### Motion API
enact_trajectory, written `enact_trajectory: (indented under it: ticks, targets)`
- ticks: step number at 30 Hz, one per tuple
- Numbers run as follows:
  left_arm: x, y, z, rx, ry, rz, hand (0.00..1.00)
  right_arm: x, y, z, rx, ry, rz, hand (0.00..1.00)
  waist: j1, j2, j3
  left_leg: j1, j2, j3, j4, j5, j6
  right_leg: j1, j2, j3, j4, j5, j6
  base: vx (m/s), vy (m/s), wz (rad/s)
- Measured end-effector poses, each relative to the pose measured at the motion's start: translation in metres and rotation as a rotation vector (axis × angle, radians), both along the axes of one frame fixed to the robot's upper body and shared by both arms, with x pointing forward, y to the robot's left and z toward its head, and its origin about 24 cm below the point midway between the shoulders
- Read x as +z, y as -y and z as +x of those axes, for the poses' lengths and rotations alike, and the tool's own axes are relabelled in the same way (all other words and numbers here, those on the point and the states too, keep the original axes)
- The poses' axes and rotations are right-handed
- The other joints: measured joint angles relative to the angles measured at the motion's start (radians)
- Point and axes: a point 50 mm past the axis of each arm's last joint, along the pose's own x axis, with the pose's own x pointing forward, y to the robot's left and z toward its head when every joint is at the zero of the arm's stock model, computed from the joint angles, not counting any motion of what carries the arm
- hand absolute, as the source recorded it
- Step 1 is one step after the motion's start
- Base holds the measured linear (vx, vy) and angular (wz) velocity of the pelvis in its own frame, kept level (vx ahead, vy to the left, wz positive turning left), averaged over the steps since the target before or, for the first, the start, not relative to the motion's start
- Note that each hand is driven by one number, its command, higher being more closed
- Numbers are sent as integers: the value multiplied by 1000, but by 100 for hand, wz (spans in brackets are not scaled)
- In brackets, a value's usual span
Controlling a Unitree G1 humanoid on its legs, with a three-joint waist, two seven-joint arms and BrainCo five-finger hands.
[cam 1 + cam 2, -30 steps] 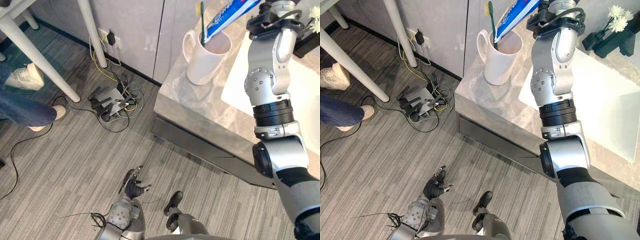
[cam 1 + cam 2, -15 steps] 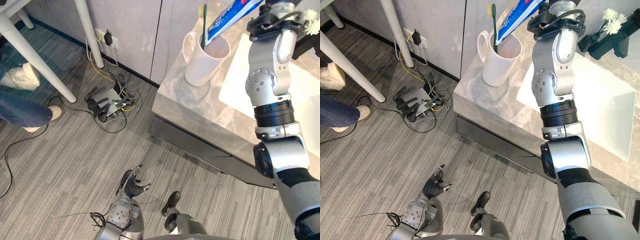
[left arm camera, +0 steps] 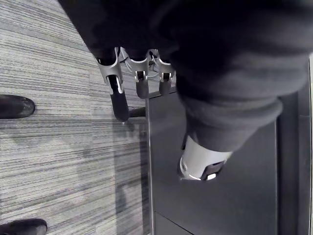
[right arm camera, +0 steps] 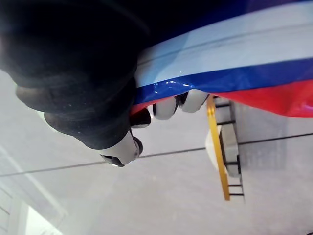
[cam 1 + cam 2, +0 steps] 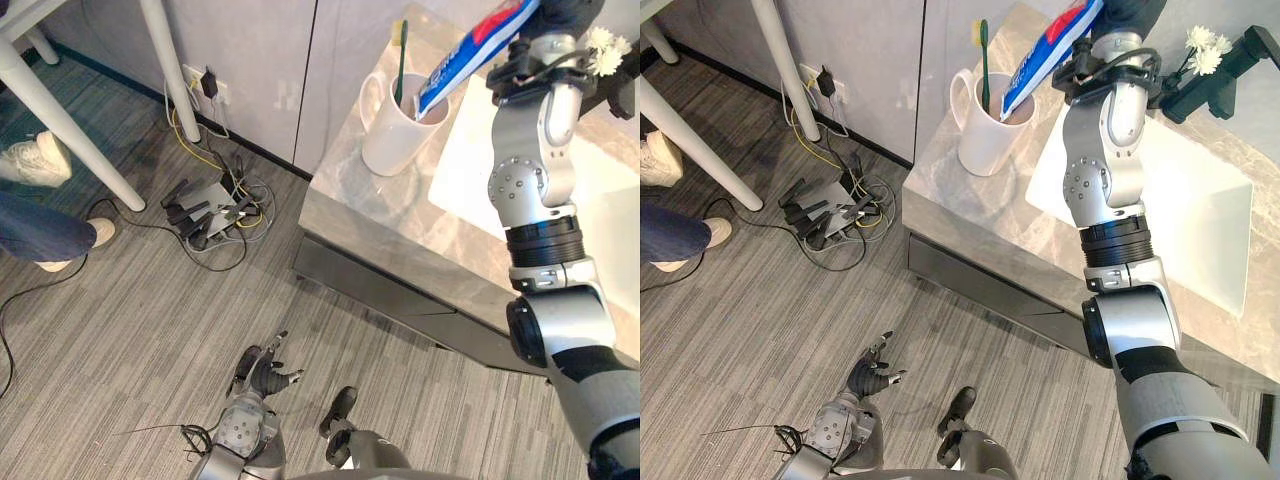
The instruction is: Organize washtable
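A white mug (image 5: 386, 140) stands on the near left corner of the marble counter (image 5: 400, 235), with a green toothbrush (image 5: 399, 68) upright in it. My right hand (image 5: 1126, 14) is shut on a blue, white and red toothpaste tube (image 5: 470, 55), which slants down to the left. The tube's lower end is at the mug's mouth beside the brush. In the right wrist view the fingers (image 4: 165, 108) curl under the tube (image 4: 234, 73) and the thumb sits apart below. Low over the carpet hangs my left hand (image 5: 262, 376), idle, its fingers (image 3: 117, 98) straight.
A white sink basin (image 5: 600, 200) lies right of the mug. A black vase with white flowers (image 5: 1206, 62) stands at the counter's back. On the carpet are a power strip with tangled cables (image 5: 205, 205), white table legs (image 5: 60, 120) and a person's shoe (image 5: 30, 160).
My right hand has lowered the tube, its lower end still at the mug's mouth. The camera has shifted a little. The left hand stays put.
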Motion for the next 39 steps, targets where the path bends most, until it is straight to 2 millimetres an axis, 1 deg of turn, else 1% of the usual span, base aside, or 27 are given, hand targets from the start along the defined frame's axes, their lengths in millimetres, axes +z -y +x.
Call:
enact_trajectory:
  ticks: [6,10,28,29,33,35,39]
  targets:
    - [0,0,0,0,-1,0,0,-2,1,0,-2,-3,0,100,1,20,-23,1,0,0,1,1,-1,2,0,0,0,2,-3,0,0,0]
    - [0,0,0,-3,-2,-1,0,-8,2,2,0,-17,-11,100,2,20,-23,1,0,0,2,2,0,2,1,0,0,3,-4,0,0,0]
    - [-1,0,-1,8,-8,-13,0,-8,2,2,1,-21,-13,100,6,22,-23,-1,-2,-6,2,2,0,7,0,-7,-5,3,-4,0,0,0]
    - [-1,0,-1,10,-9,-17,0,-8,2,2,1,-21,-13,100,6,23,-24,-1,-2,-6,1,2,0,7,0,-7,-5,3,-4,0,0,0]
    - [-1,-2,-1,18,-9,-17,0,-10,0,4,6,-39,-24,100,11,48,-37,-1,-3,-7,1,2,0,7,0,-8,-6,3,-4,0,0,0]
    - [-1,-1,-1,18,-9,-19,0,-10,-1,4,7,-47,-30,100,11,57,-41,-1,-2,-7,1,2,0,7,0,-8,-6,3,-4,0,0,0]
    - [-1,0,-1,18,-10,-23,0,-14,-4,8,5,-76,-56,100,11,59,-42,0,-1,-6,1,2,0,8,1,-7,-6,3,-4,0,0,0]
